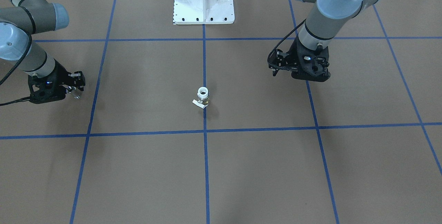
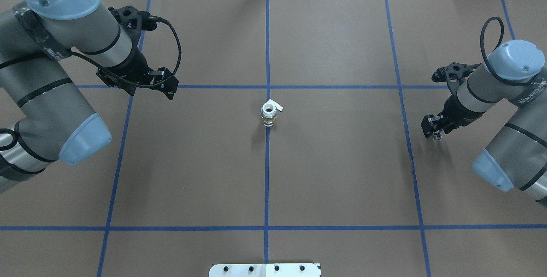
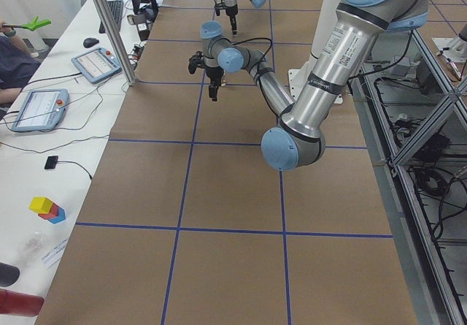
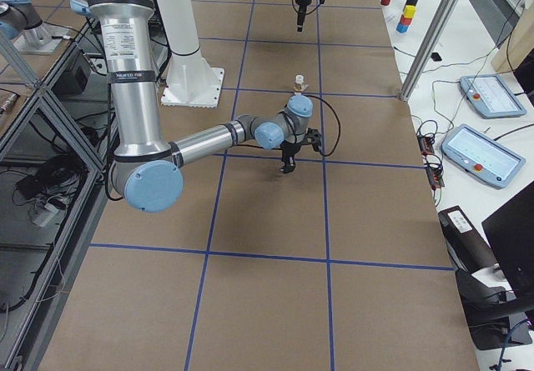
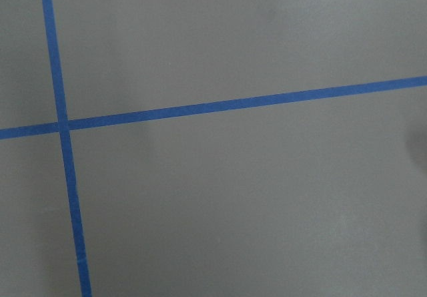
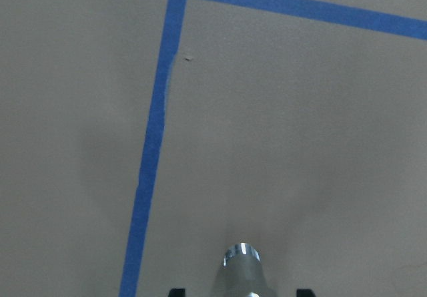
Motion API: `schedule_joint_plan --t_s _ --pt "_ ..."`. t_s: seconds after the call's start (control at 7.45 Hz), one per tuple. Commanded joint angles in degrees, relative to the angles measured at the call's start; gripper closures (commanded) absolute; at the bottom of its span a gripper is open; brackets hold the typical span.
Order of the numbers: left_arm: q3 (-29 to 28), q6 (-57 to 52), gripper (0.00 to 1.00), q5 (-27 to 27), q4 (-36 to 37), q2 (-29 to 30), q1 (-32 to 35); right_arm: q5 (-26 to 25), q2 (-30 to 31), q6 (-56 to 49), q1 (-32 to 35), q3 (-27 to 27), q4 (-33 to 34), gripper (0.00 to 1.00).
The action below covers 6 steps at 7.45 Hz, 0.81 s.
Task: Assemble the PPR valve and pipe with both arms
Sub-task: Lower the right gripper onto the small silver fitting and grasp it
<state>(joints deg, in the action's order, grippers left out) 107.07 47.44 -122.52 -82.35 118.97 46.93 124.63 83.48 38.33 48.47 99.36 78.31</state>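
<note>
The PPR valve (image 1: 203, 98) stands upright at the table's middle on the blue centre line, white collar up and white lever to one side; it also shows in the overhead view (image 2: 269, 113). My right gripper (image 1: 74, 92) is closing on the pipe (image 6: 241, 270), a short silver tube that points down a little above the table, far to the valve's right in the overhead view (image 2: 436, 136). My left gripper (image 2: 169, 90) hangs open and empty above the table, far to the valve's left. Its wrist view shows only paper and tape.
The table is brown paper (image 2: 342, 174) with a blue tape grid (image 2: 267, 183). The robot's white base plate (image 1: 203, 6) sits at the table's rear centre. Tablets and cables lie on side benches (image 3: 44, 109), off the work surface.
</note>
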Motion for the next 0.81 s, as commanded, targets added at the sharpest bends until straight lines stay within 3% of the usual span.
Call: schedule_joint_plan --t_s 0.0,0.67 --pt "-0.02 0.02 0.00 0.00 0.00 -0.05 -0.34 0.00 -0.34 -0.01 -0.05 -0.13 0.00 0.39" --pt "-0.20 0.11 0.00 0.00 0.00 0.04 -0.34 -0.09 -0.52 -0.27 -0.05 -0.65 0.00 0.44"
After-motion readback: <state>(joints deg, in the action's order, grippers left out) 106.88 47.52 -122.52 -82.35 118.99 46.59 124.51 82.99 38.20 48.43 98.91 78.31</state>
